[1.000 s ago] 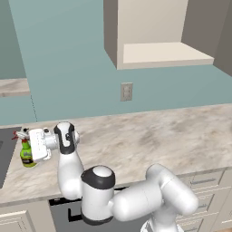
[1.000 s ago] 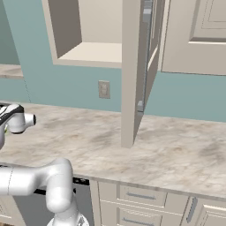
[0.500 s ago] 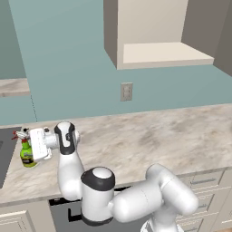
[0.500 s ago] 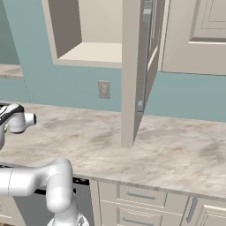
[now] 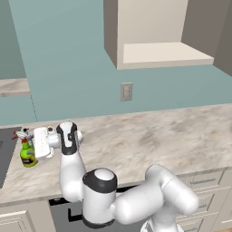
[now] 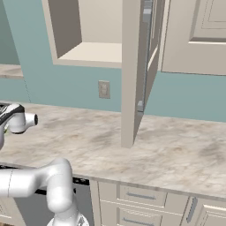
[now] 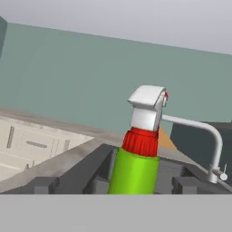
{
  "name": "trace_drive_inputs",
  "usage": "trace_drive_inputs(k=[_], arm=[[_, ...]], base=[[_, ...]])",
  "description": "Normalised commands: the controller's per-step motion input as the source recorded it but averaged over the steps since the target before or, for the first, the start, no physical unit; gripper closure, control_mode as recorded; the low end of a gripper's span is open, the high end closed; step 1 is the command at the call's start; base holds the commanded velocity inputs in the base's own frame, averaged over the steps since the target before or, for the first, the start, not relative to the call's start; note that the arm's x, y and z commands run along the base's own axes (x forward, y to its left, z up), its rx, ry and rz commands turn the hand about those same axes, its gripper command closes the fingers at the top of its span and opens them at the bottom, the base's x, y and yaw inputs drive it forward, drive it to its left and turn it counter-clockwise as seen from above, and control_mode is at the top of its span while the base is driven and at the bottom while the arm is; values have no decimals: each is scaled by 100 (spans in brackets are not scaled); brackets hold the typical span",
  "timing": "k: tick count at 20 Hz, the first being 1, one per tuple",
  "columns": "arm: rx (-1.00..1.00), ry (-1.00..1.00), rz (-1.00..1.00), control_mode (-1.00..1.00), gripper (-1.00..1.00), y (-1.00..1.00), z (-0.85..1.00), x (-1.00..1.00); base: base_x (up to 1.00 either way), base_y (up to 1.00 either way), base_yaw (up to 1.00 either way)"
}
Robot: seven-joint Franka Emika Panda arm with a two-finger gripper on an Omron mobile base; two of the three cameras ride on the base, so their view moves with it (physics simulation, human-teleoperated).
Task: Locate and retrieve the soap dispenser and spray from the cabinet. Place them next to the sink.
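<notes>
Gripper (image 7: 136, 183) standing wide, jaws flanking the spray (image 7: 138, 154) without pinching it. Spray sitting upright on the worktop (image 5: 136, 140) directly ahead of the hand: bright green body, red collar, white trigger nozzle. Sink (image 7: 181, 170) lying just beyond it, faucet (image 7: 206, 145) rising behind. Judging the placing step is finishing; next move is calling for a straight pull-back clear of the bottle.

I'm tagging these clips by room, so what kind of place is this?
A kitchen, computer-rendered: a marbled worktop over drawers, an open wall cabinet, and a sink tap behind a green spray bottle.
</notes>
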Motion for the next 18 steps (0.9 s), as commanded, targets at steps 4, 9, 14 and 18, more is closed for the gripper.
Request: trace_drive_inputs(k=[4, 9, 14, 18], arm=[[0, 6, -7, -100, -100, -22, 23, -20], [0, 7, -8, -100, -100, -23, 22, -34], [-3, 11, -10, -100, -100, -16, 18, -33], [-9, 8, -9, -100, -100, -10, 24, -23]], base=[[0, 0, 0], [0, 0, 0], [0, 0, 0], [0, 0, 0]])
